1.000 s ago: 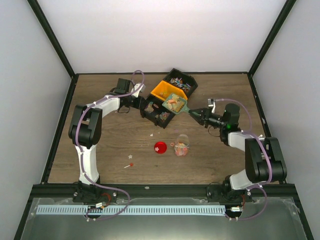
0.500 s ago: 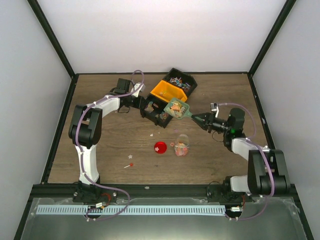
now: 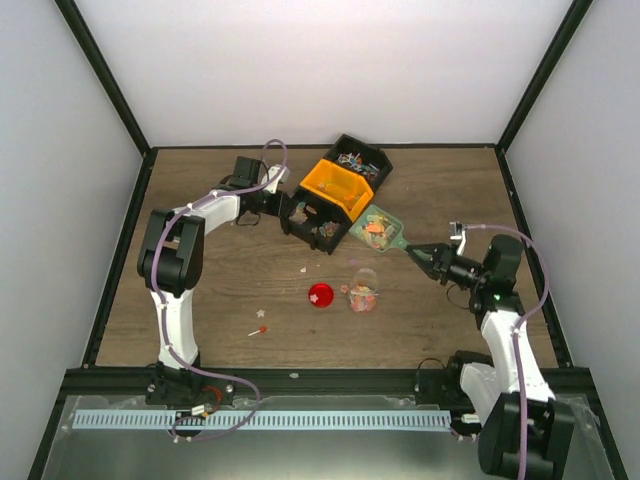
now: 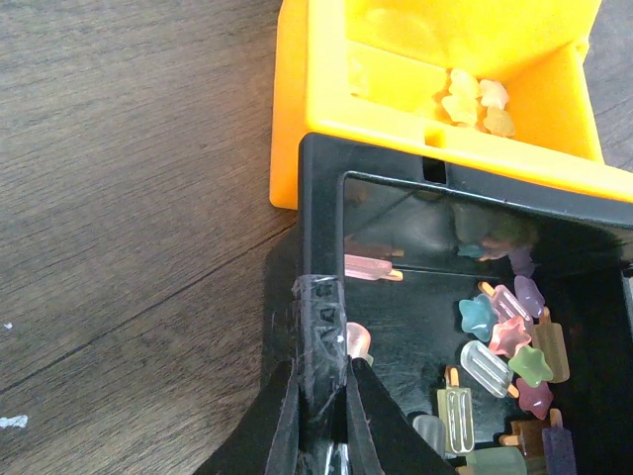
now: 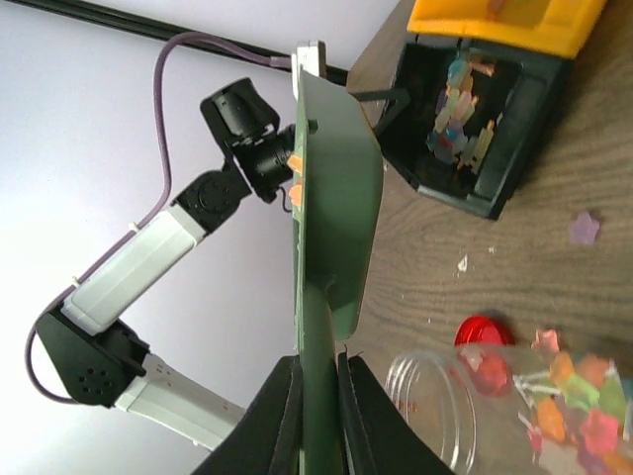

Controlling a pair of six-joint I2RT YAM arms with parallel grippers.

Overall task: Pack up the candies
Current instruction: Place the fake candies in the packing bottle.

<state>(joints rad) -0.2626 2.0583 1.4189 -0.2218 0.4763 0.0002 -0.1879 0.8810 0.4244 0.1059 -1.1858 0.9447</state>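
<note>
- The left arm stretches far and to the right with its elbow bent. The left gripper [image 3: 283,209] sits at the left wall of the near black bin [image 4: 415,257].
- Its jaws are pinched tight on that thin wall, 1 finger inside the bin and 1 outside.
- The right arm reaches left from the right side of the table [image 3: 200,180], forearm low. The right gripper [image 5: 316,391] is clamped on the handle of the green scoop [image 3: 378,229].
- The scoop's bowl lies between the near black bin and the clear jar [image 3: 364,290], just far and right of the jar.
- The candies [image 4: 499,341] lie in 7 places: the two black bins, the orange bin [image 3: 338,187], the scoop, the jar, the red lid, and a few loose on the table.
- The red lid [image 3: 320,295] lies flat just left of the jar.
</note>
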